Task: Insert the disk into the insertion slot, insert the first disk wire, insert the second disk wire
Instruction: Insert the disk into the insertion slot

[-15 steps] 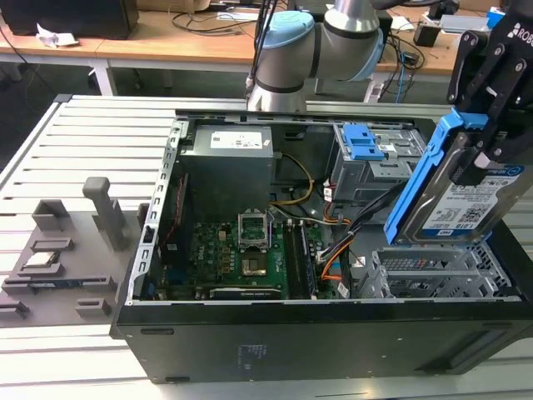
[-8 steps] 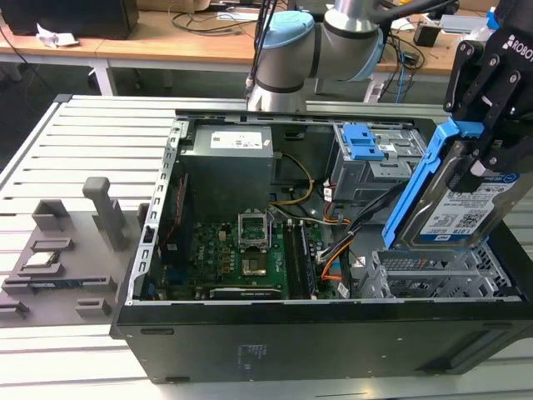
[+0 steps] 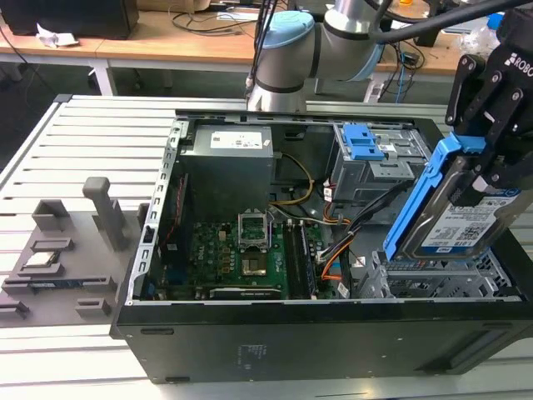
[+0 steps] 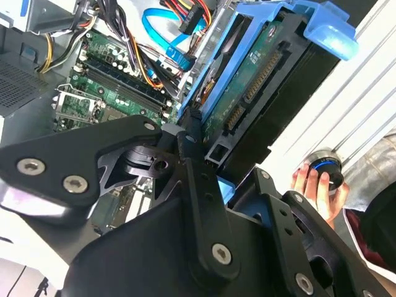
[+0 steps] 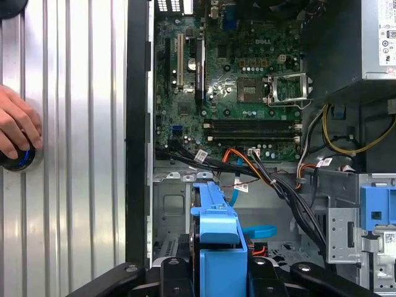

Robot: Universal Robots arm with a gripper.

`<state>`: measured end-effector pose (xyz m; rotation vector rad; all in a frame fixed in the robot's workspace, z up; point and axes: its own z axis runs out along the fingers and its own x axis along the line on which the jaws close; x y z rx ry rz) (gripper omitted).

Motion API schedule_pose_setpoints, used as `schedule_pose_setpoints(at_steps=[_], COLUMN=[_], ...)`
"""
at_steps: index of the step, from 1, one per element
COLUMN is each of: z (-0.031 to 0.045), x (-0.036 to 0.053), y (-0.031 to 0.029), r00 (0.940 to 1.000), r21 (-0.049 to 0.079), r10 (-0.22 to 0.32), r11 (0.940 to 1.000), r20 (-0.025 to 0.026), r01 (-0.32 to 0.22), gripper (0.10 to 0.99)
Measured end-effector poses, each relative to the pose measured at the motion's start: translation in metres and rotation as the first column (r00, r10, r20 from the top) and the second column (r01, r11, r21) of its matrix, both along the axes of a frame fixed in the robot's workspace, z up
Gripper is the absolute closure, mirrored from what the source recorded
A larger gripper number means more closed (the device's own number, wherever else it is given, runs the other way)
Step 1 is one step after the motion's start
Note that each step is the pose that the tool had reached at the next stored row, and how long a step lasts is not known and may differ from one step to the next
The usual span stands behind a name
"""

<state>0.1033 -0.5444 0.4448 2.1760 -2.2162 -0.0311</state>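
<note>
**Now Gripping the Drive Above Its Cage**

Grips a grey metal hard drive with a white-and-blue label (image 3: 456, 227), framed by a bright blue plastic caddy (image 3: 414, 208), in the black end effector (image 3: 483, 175), fingers closed on the caddy's upper end. Holds the drive on edge and tilted, lower end at the open top of the silver perforated sheet-metal drive cage (image 3: 441, 282), not pushed down into it. Cannot tell whether touching the cage or just apart.

Places cage and drive at the corner of the open black computer case (image 3: 291, 337) toward the exterior view's right, just beside the taller grey bay with blue plastic latches (image 3: 371, 162). Rests that case on the pale grey slatted desk (image 3: 83, 133), with a grey plastic fixture (image 3: 58, 250) close beside it at the exterior view's left.

Inside the case: green motherboard (image 3: 241, 250), grey power supply box (image 3: 229, 162), and a loose bundle of orange and black wires (image 3: 337, 242) lying between motherboard and cage. Nothing plugged into the drive's connector edge (image 4: 253, 80) in the second wrist view.

In both wrist views, a person's hand (image 4: 312, 182) (image 5: 15, 127) on a round black knob with a blue ring (image 4: 328, 166) (image 5: 15, 158), out on the desk beyond the case wall.
</note>
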Motion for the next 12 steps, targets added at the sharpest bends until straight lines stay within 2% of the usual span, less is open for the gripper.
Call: schedule_pose_setpoints(at_steps=[12], z=[-0.0142], x=[0.0001], y=[-0.0017], r00=[1.0000], r21=[-0.001], r10=[0.000], r11=[1.0000], r20=[0.0000], r01=[0.000], gripper=[0.725])
